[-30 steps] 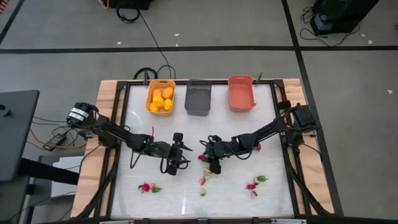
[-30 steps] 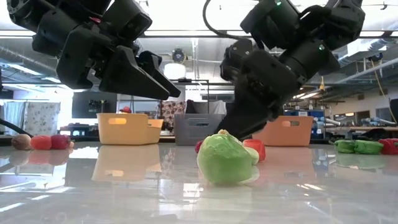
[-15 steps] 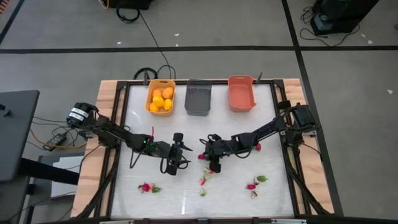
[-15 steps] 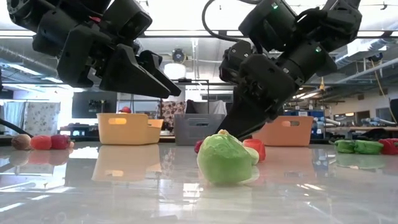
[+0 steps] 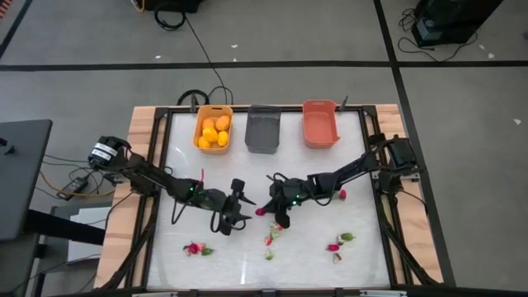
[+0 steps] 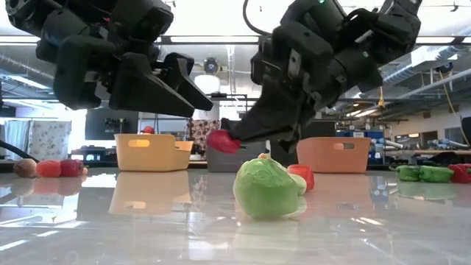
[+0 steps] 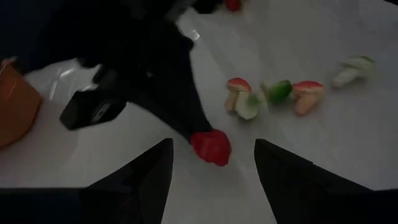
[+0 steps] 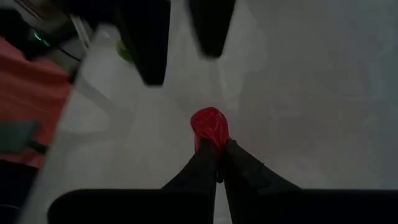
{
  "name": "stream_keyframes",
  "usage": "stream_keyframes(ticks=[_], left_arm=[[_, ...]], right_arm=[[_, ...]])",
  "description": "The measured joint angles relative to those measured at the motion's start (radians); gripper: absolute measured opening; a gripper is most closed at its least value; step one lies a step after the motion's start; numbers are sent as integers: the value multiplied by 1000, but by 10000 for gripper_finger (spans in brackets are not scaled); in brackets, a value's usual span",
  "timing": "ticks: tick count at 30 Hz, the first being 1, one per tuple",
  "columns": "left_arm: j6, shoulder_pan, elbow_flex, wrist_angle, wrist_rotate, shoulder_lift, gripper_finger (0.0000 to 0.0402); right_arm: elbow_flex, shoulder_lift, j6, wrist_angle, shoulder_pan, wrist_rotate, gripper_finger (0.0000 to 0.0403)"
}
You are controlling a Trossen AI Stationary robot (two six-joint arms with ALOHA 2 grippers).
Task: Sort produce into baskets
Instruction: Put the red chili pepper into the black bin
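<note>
My right gripper [image 5: 266, 209] is over the table's middle, shut on a small red produce piece [image 8: 209, 124], which it holds above the table. My left gripper [image 5: 244, 205] hovers open just to the left of it, its fingers [image 7: 146, 177] on either side of the piece without touching. The three baskets stand in a row at the far edge. The yellow-orange one [image 5: 213, 129] holds several yellow-orange fruits. The dark grey one [image 5: 263, 129] and the salmon one [image 5: 320, 124] stand to its right. More produce lies on the table: a green piece [image 6: 266, 188] and red and green bits [image 5: 270, 239]. My right gripper pinches the red piece's near side [image 8: 211, 138] between its two fingers, only at their free ends [image 6: 234, 136]. The fingers come slanting down from the table's right. The piece sticks out beyond the fingertips, lifted clear of the table.
Loose produce lies near the front at left [image 5: 195, 248] and right [image 5: 340, 241], and one red piece [image 5: 341, 195] beside the right arm. Wooden rails [image 5: 136, 165] frame the white table. Bare surface lies between the grippers and the baskets.
My right gripper has shut on the red piece that lay on the table by the green piece. It has tipped and raised the piece clear, a little toward the table's left. My left gripper stays open where it was.
</note>
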Motion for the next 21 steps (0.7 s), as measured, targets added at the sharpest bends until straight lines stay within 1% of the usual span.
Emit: stream_keyframes(ticks=[2,6,11,15,18,21], left_arm=[[18,-8,0,1,1,0,226],[32,-21,0,16,-6,0,216],[33,-27,0,41,-68,0,212],[33,-27,0,48,-102,0,208],[29,-27,0,57,-119,0,192],[28,-28,0,59,-143,0,161]], right_arm=[[0,0,32,23,-9,-24,27],[0,0,82,86,-24,-37,27],[0,0,123,172,-29,-47,28],[0,-1,129,194,-29,-47,28],[0,-1,128,192,-30,-47,32],[0,-1,128,192,-30,-45,45]])
